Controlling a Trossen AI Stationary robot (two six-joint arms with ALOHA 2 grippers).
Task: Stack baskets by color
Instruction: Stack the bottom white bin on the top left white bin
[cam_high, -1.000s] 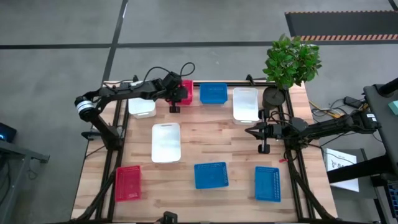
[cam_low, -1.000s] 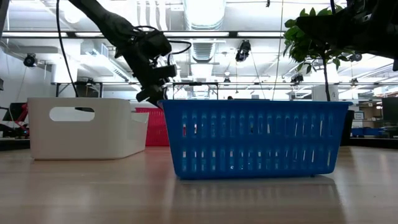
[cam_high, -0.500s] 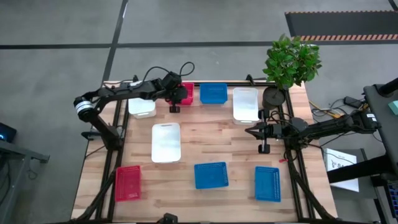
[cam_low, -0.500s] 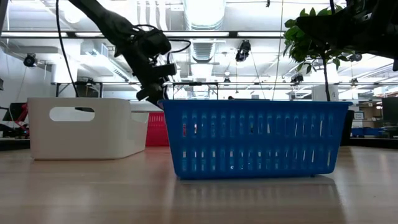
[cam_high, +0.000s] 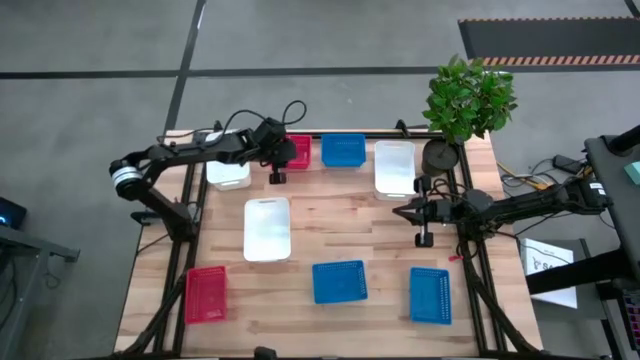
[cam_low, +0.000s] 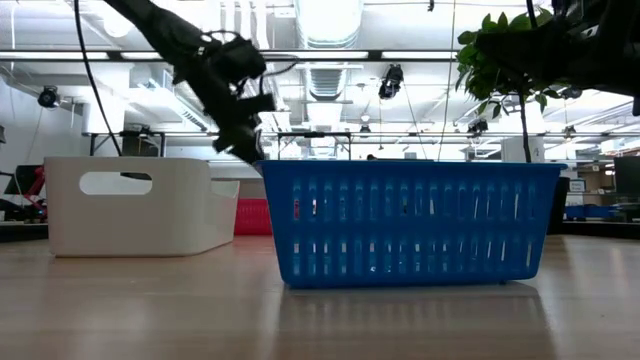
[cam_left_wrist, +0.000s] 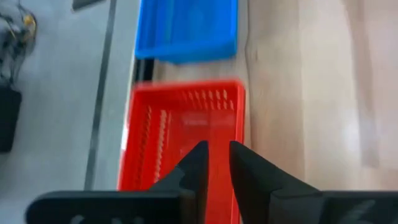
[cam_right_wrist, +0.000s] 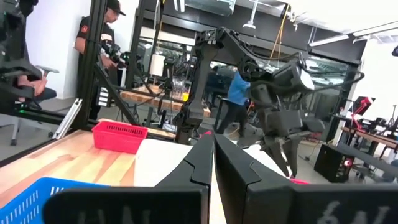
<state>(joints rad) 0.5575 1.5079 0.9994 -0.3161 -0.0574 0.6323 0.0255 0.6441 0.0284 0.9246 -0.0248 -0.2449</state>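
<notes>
The left gripper (cam_left_wrist: 216, 163) is held just above the small red perforated plastic basket (cam_high: 296, 150) at the far edge of the wooden desk (cam_high: 340, 235), between a white basket (cam_high: 228, 170) and a blue one (cam_high: 343, 149); its jaws stand slightly parted, gripping nothing. The right gripper (cam_right_wrist: 213, 155) is seen at the desk's right side, jaws closed and empty.

Two dark jointed arms, black cables, tapered fingers (cam_left_wrist: 198, 168)

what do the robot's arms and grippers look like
Both arms are dark, slim and jointed. The left arm carries a pale ring at its elbow and loose black cables looping over it. The left gripper and right gripper each have two dark, wedge-shaped fingers.
</notes>
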